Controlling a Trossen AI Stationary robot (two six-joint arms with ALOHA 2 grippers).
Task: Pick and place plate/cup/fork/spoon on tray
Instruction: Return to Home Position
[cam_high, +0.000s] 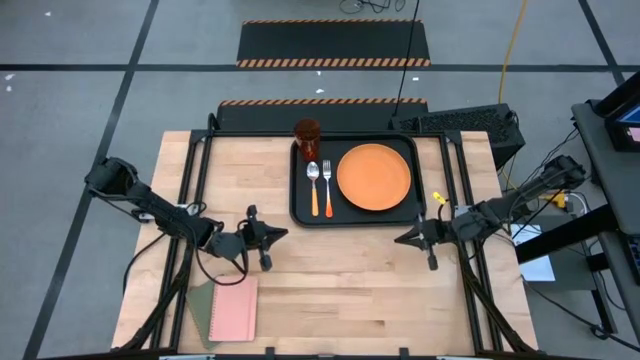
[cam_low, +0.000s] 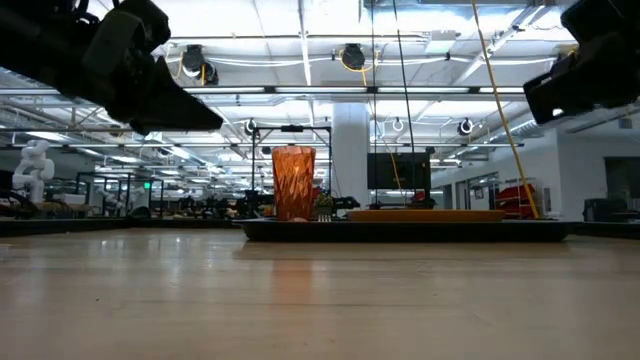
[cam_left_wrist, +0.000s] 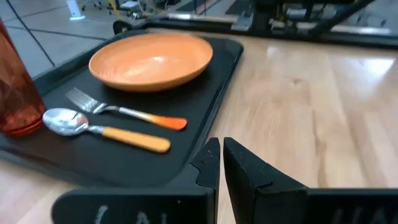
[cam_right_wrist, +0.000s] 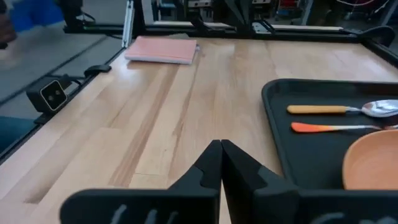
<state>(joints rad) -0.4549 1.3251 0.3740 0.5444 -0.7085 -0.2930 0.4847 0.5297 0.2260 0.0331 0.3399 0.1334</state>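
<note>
Wooden desk (cam_high: 350, 290) carried the black tray (cam_high: 300, 215) toward its far side, with plate (cam_high: 375, 177), cup (cam_high: 307, 135), fork (cam_high: 327, 185) and spoon (cam_high: 313, 185) all inside. I held left tool (cam_high: 280, 234) and right tool (cam_high: 400, 239) clenched empty, clear of the tray's near corners, since nothing seemed left to carry.

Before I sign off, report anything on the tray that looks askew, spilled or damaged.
Nothing stands out. The cup stands upright in a tray corner, the spoon and fork lie parallel beside the plate, all inside the rim. The left gripper and right gripper hang shut off the tray.
</note>
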